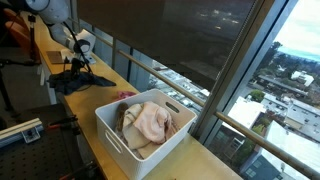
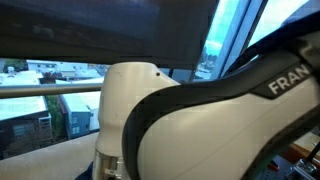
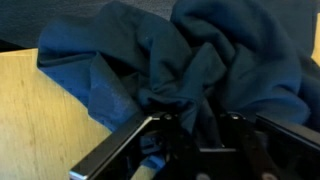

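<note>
One crumpled blue cloth (image 3: 200,60) on wooden surface (image 3: 40,120), jaws at 6 o'clock among its folds, cannot tell if pinching

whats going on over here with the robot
A robot arm is working on a crumpled dark blue cloth that lies on a wooden table. Its fingers are down in the folds, though a firm grip can't be made out. Nearby stands a white basket holding pale clothes.

cloth (image 3: 200,60): dark blue fabric | state: crumpled in deep folds | pose: heaped, one thin corner lying flat | place: right at the gripper (image 3: 190,135) tips, spreading ahead of it
</note>
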`<state>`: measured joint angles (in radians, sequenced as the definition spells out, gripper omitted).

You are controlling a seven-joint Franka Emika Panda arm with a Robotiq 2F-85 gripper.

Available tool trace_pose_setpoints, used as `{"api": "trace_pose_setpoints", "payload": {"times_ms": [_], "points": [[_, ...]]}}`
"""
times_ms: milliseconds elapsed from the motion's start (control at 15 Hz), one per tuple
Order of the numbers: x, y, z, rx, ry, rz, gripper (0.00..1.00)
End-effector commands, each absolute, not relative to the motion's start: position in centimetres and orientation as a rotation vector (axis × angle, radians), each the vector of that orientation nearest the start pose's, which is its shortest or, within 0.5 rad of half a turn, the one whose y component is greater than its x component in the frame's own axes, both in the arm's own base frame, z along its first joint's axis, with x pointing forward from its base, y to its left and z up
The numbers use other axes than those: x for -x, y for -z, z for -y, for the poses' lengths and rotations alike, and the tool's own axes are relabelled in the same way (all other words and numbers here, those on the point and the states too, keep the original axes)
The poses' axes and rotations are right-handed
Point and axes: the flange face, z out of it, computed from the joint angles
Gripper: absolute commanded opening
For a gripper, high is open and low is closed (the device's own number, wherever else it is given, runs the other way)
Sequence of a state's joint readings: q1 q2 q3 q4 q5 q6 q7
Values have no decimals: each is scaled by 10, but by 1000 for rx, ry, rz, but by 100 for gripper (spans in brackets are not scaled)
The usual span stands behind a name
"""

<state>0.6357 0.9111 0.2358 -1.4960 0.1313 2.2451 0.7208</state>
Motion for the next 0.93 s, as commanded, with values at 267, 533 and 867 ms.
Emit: {"api": "trace_pose_setpoints", "payload": {"times_ms": [267,533,867], "points": [[-489,-153,-443,2966,-349,-242,3],[-500,-202,-385,2907,-160,-415,3],[-485,-272,-321,2823,52,-597,3]]}}
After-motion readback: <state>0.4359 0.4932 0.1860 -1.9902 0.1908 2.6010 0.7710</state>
